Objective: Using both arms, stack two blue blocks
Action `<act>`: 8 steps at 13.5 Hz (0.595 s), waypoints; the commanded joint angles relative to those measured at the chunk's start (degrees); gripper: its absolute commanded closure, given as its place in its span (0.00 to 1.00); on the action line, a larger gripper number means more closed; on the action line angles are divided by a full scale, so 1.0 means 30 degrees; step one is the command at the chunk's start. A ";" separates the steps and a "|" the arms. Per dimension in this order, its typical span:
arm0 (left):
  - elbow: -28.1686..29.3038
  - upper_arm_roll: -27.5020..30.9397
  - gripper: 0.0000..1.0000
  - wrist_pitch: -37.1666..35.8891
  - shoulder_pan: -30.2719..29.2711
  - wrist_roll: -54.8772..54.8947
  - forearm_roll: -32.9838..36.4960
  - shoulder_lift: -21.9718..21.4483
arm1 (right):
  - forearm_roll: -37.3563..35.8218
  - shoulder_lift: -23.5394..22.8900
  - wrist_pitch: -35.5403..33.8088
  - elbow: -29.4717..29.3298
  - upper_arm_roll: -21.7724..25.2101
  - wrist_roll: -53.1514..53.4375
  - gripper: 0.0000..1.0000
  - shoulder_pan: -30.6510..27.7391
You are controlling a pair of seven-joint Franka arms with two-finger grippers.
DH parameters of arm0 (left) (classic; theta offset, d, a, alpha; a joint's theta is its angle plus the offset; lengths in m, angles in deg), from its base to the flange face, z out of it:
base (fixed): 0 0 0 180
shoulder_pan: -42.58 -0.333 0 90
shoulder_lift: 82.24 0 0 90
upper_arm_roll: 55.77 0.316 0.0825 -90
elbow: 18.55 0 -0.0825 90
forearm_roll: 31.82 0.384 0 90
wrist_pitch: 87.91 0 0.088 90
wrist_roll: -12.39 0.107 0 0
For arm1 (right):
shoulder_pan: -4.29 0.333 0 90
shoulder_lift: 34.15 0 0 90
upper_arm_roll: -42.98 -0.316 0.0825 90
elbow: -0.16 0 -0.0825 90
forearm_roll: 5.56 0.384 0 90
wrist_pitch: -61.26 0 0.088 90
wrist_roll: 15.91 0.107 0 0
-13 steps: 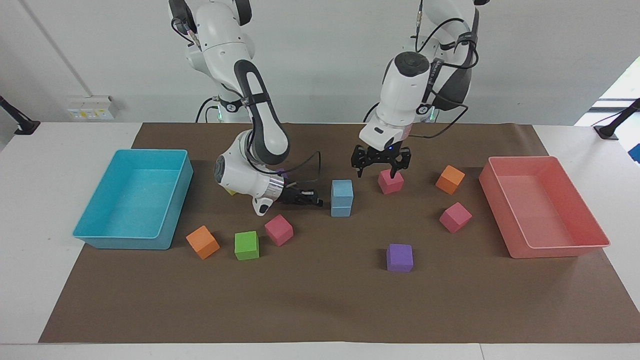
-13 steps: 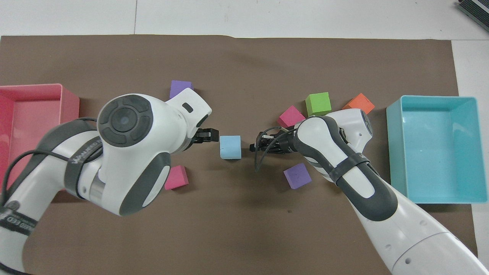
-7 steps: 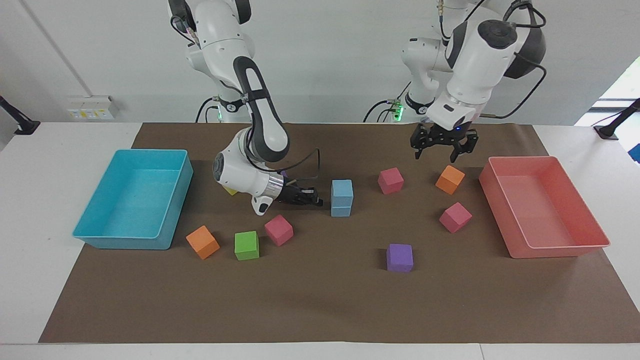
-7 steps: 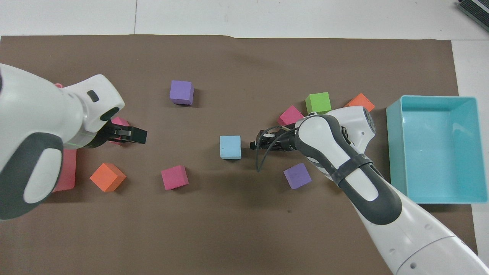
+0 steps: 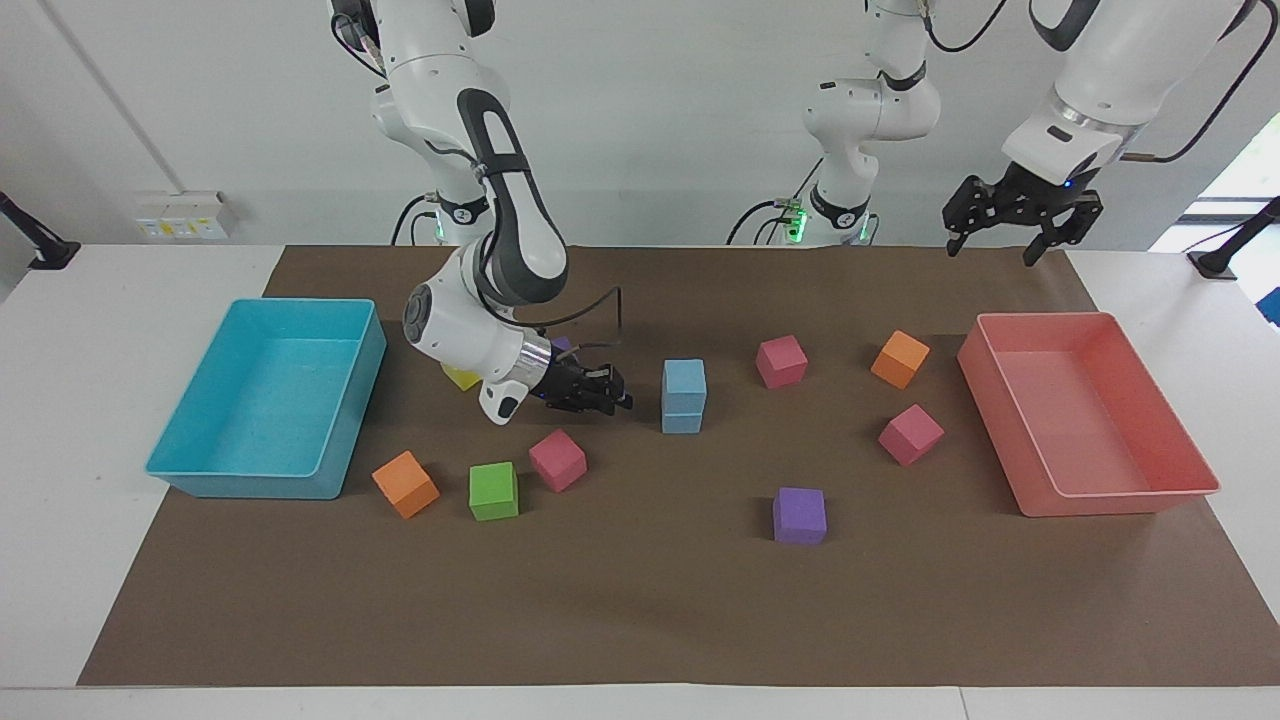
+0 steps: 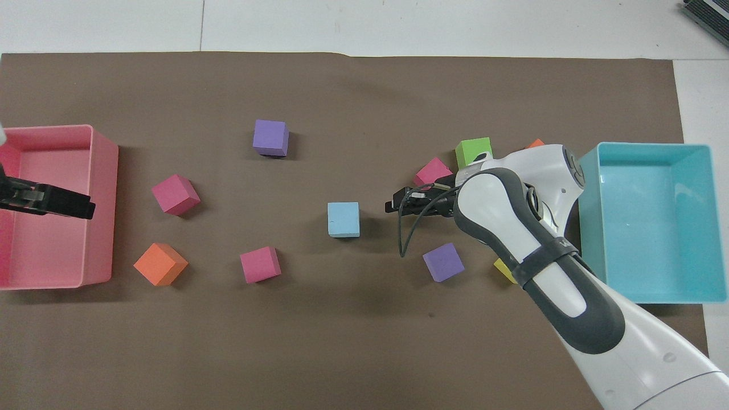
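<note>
Having swung over the pink bin (image 5: 1090, 420), left gripper (image 5: 1010, 215) gapes (right gripper's (image 5: 590, 390) jaws unclear).

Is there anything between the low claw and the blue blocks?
No, nothing visible. The right claw sits low over the brown mat, just beside the two stacked blue blocks, with only bare mat between them. The pink block lies farther from the robots, off that line.
</note>
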 commanded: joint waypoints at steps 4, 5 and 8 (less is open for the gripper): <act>-0.3206 -0.0202 0.00 -0.2732 -0.0597 0.0253 -0.0159 0.0886 | -0.5135 0.1416 -0.1895 -0.1053 -0.0089 0.2640 0.21 -0.0990; -0.3704 -0.0202 0.00 -0.2996 -0.0655 0.0224 -0.0129 0.1236 | -0.6070 0.1622 -0.2014 -0.1083 -0.0060 0.2788 0.16 -0.1020; -0.4792 -0.0202 0.00 -0.3643 -0.0685 0.0224 -0.0100 0.2030 | -0.8505 0.2266 -0.2132 -0.1084 -0.0060 0.3314 0.00 -0.1372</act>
